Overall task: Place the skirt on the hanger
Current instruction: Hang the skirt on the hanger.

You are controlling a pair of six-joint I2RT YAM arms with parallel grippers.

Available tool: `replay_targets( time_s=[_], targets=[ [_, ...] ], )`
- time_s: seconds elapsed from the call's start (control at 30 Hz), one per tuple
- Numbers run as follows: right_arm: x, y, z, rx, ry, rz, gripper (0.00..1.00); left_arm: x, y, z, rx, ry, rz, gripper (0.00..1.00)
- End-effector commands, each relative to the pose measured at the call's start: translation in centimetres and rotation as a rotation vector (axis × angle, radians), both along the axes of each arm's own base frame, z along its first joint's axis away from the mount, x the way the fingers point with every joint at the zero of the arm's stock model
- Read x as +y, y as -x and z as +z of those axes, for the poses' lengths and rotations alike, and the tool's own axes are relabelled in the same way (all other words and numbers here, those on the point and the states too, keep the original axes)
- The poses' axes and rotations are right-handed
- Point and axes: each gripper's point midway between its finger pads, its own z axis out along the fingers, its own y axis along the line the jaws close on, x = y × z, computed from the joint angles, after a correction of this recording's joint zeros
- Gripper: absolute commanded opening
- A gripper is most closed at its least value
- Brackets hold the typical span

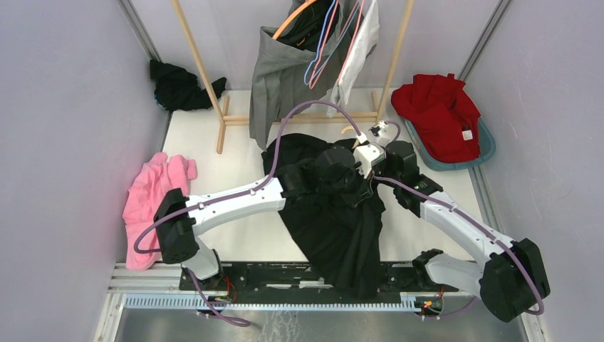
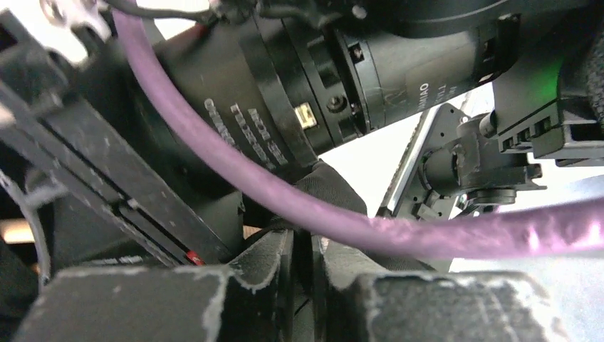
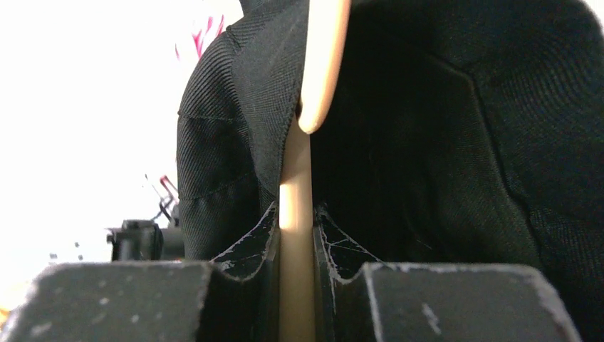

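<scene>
top external shows you the black skirt (image 1: 342, 228) spread over the middle of the desk (image 1: 235, 149), its lower part hanging off the 6 o'clock edge between the arm bases. both arms meet over its upper part. at 2 o'clock a teal basket (image 1: 486, 146) holds a red garment (image 1: 438, 114), which fills it and spills over the rim. a pink garment (image 1: 153, 192) lies loose at 9 o'clock and a black garment (image 1: 181, 87) is bunched at 11 o'clock. at 12 o'clock the wooden rack (image 1: 196, 60) carries a grey skirt (image 1: 281, 85).

your right claw (image 3: 295, 285) is clamped on a cream bar of the hanger (image 3: 295, 235), with the skirt's cloth draped on both sides of the bar, just past the fingertips.

your left claw (image 2: 308, 285) has its fingers nearly together with a thin slit between them. you cannot tell whether any cloth is pinched there. black fabric sits just beyond the tips, under a purple cable (image 2: 427, 231).
</scene>
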Motion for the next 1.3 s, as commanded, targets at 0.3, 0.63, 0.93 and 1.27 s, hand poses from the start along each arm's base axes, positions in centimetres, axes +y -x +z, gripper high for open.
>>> replay_targets(
  time_s=[0.3,0.63,0.93,1.27],
  targets=[
    [1.7,3.2,-2.8,-0.066,0.163,0.313,0.01,5.3,-4.9,11.0,-0.207,0.211,0.258,0.5],
    [2.1,3.8,-4.1,-0.085,0.126,0.338,0.01,16.3,-8.1,6.4,-0.072,-0.014,0.624,0.66],
    [2.1,3.9,-3.4,-0.137,0.068,0.303,0.01,21.8,-9.1,-5.8,0.121,-0.241,0.8,0.67],
    [1.9,4.9,-1.5,-0.188,0.023,0.313,0.01,22.5,-11.2,-7.7,0.051,-0.259,0.774,0.65]
  ],
)
